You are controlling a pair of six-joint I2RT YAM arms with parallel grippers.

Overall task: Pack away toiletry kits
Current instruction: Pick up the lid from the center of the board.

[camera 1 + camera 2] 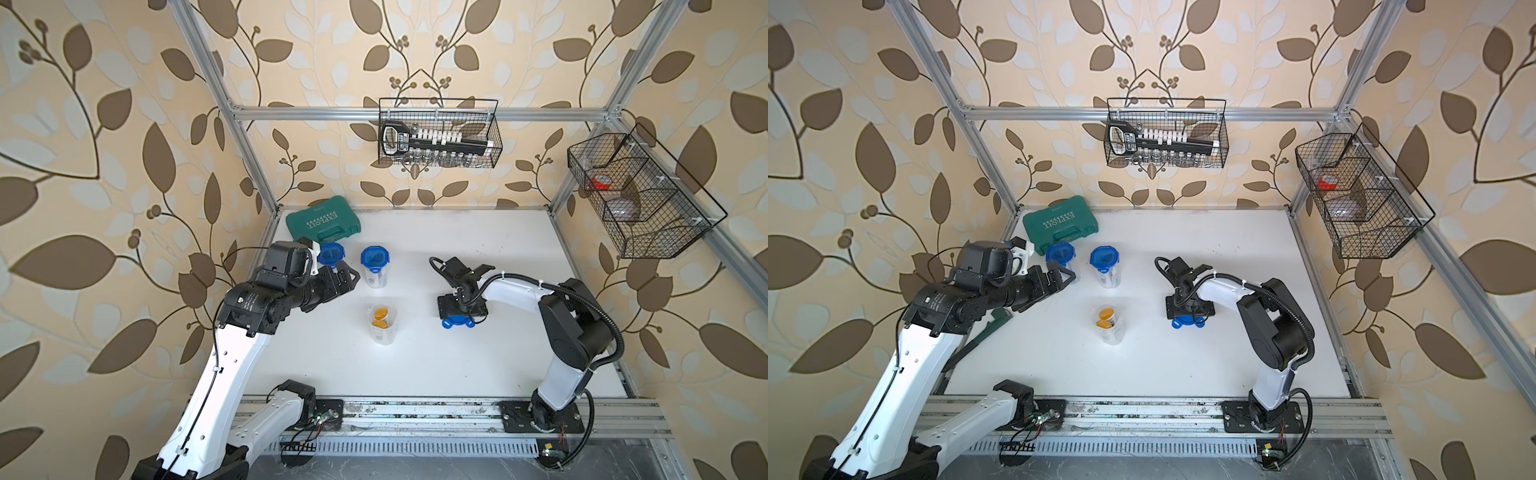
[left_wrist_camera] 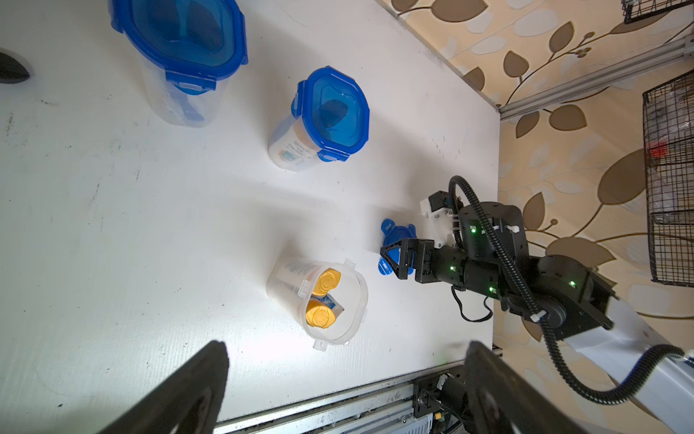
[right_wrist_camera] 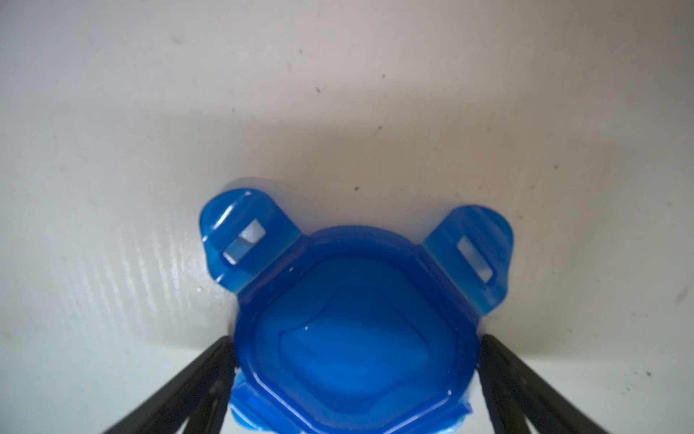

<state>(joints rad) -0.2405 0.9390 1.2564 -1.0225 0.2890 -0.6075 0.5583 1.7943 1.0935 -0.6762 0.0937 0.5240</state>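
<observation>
"Where's the loose blue lid (image 3: pixel 353 338)?"

"It's lying flat on the tabletop (image 1: pixel 498 361), right under the right arm. The right fingers (image 3: pixel 507 375) are spread wide, one on each side of it. They're just beside its edges. I can't tell if they touch it."

"And the open jar (image 1: pixel 384 336)?"

"It's standing up near the lid, a little apart. There's only bare tabletop between them. Two gold-capped bottles (image 2: pixel 326 282) are inside."

"What about the other arm?"

"The left fingers (image 2: pixel 195 390) are spread too, with nothing between them. They hang by a closed jar (image 1: pixel 331 253) at the back, and from above that arm hides part of it. A second closed jar (image 1: pixel 375 259) stands just beside it."

"Anything else around?"

"A green case (image 1: pixel 324 222) lies behind those jars in the back corner. Wire baskets (image 1: pixel 494 133) hang on the frame."
</observation>
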